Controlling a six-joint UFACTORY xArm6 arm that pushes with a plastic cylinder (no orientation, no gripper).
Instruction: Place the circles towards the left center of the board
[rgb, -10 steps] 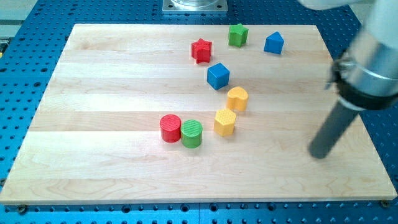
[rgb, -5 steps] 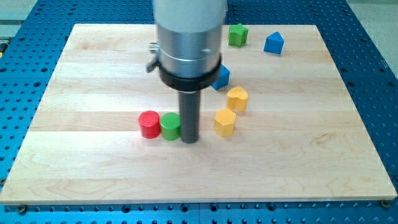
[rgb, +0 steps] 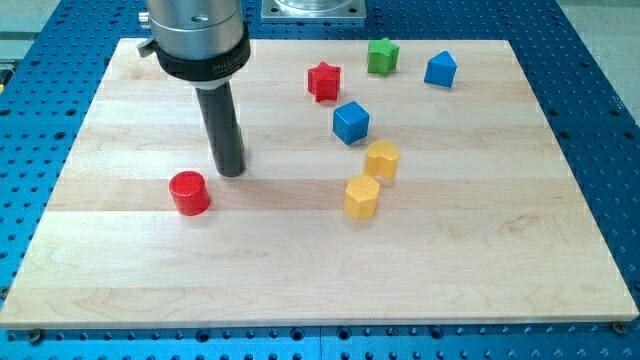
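Item: red circle (rgb: 188, 192), resting left of centre on the worktop (rgb: 110, 280), where you wanted it. Green circle: almost wholly hidden behind the rod. My tip (rgb: 231, 170) stood just up and right of the red circle, apart from it. Jaws: none fitted, so nothing was held. Elsewhere: red star (rgb: 323, 81), blue cube (rgb: 350, 122), two yellow blocks (rgb: 381, 158).

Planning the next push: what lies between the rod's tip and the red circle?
Only bare board in the camera view; my tip sits up-right of the red circle.
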